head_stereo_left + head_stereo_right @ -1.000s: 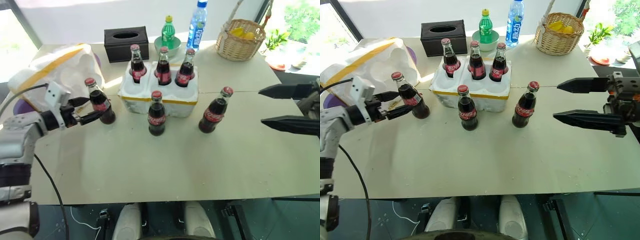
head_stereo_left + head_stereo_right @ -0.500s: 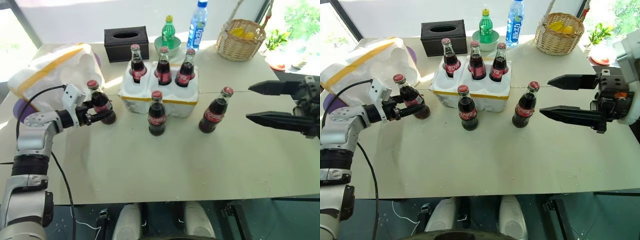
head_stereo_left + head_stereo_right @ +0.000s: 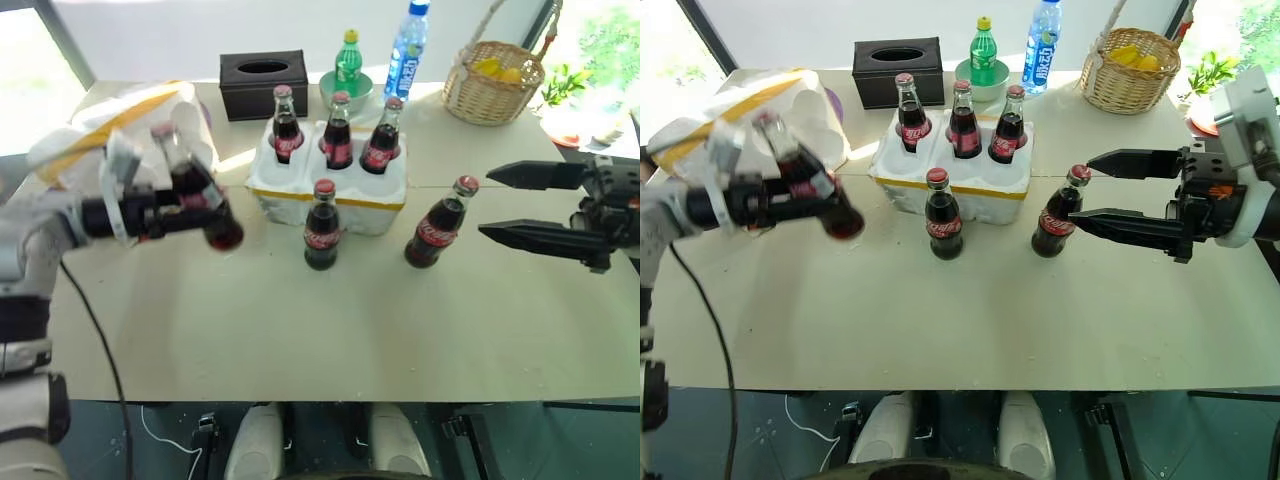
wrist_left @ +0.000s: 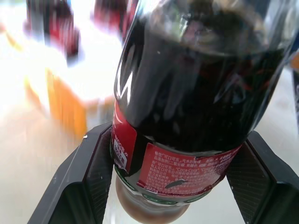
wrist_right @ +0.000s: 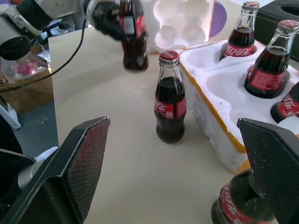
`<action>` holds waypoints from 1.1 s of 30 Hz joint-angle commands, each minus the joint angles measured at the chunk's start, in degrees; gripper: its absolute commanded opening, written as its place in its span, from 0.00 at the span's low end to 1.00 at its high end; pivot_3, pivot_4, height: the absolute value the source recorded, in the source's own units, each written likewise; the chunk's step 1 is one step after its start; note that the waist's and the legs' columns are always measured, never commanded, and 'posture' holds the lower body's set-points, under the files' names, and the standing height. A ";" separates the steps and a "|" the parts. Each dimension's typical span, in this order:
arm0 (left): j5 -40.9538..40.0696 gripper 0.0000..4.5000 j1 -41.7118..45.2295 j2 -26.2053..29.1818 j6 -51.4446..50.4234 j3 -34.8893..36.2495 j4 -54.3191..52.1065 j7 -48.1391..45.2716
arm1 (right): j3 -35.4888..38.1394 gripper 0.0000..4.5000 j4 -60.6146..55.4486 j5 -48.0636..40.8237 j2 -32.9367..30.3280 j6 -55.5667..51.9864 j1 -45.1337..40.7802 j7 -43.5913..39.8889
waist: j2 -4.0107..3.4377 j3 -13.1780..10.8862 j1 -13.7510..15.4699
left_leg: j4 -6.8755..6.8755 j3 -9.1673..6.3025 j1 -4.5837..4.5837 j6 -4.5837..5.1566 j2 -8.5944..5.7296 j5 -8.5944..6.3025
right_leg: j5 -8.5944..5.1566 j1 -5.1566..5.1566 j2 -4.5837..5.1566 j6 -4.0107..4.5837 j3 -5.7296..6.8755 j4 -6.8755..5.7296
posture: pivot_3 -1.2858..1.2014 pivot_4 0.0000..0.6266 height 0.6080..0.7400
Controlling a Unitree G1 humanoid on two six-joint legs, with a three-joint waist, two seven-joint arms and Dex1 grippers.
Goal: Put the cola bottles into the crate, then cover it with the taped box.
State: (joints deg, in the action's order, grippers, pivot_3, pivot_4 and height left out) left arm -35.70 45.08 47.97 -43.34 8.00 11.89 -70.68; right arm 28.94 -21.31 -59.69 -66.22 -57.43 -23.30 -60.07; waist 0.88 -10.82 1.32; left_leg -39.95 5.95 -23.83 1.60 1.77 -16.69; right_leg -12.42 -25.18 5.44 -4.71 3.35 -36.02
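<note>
On the pale table, the big white taped foam box lies left of the yellow-banded white foam crate holding three dark cola bottles. The left gripper clamps a lifted, tilted cola bottle; two bottles stand before the crate, one just ahead of the right gripper, jaws wide, empty.

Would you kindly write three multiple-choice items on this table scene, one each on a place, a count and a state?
1. Where is the tissue box?
A. behind the crate
B. in the basket
C. on the floor

2. How many cola bottles stand in the crate?
A. one
B. three
C. six

3. What is the left gripper doing?
A. resting open on the table
B. holding a cola bottle off the table
C. gripping the basket

Answers:
1. A, it sits beyond the crate's far side.
2. B, three red caps fill the back row.
3. B, its fingers clamp the held bottle, tilted above the table.
</note>
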 commanded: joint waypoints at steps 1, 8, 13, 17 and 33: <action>0.99 0.62 10.41 -4.80 3.03 -2.12 6.96 -0.93 | 1.60 1.00 -1.22 -0.65 -0.02 1.09 -0.37 1.40 | 0.01 0.00 0.14 | -0.11 0.01 -0.03 0.04 0.00 -0.02 | 0.02 0.01 -0.01 -0.04 0.00 -0.04 | 0.52 0.24 1.00; 10.53 0.62 28.19 -18.49 18.41 -7.62 32.14 -2.69 | 5.81 1.00 -4.82 -2.54 0.90 -0.40 3.60 5.39 | 0.07 -0.03 0.52 | -0.19 0.06 -0.23 0.08 -0.17 -0.03 | 0.11 -0.10 -0.09 -0.21 -0.01 0.02 | 0.52 0.24 1.00; 15.45 0.62 35.51 -25.50 28.66 -7.20 47.24 -1.71 | 10.72 1.00 -8.19 -6.11 1.38 -2.24 7.32 8.76 | 0.09 -0.04 0.62 | -0.19 0.07 -0.48 -0.01 -0.15 0.02 | 0.11 -0.32 -0.14 -0.21 0.00 0.07 | 0.52 0.24 1.00; 20.17 0.62 37.73 -29.40 35.66 -8.58 53.86 -1.39 | 13.44 1.00 -9.83 -8.22 1.75 -3.07 10.02 11.30 | 0.11 -0.06 0.84 | -0.19 0.05 -0.53 0.14 -0.14 -0.07 | 0.11 -0.33 -0.15 -0.22 0.01 0.15 | 0.52 0.24 1.00; 34.82 0.99 33.43 -33.04 47.75 -12.49 60.53 10.17 | 10.24 1.00 -9.20 -8.88 1.86 0.69 10.84 14.52 | 0.09 -0.03 0.85 | -0.27 -0.09 -0.46 0.27 -0.02 -0.14 | 0.12 -0.25 -0.08 -0.22 0.00 0.08 | 0.52 0.24 1.00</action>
State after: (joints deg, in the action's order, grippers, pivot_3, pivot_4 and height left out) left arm -0.25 78.34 13.77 4.22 -6.30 73.06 -61.12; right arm 38.69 -31.06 -68.34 -63.84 -58.25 -11.47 -45.30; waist 0.97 -10.85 2.16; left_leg -40.24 5.86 -24.30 1.87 1.74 -16.83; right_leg -12.30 -25.43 5.36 -4.93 3.35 -35.94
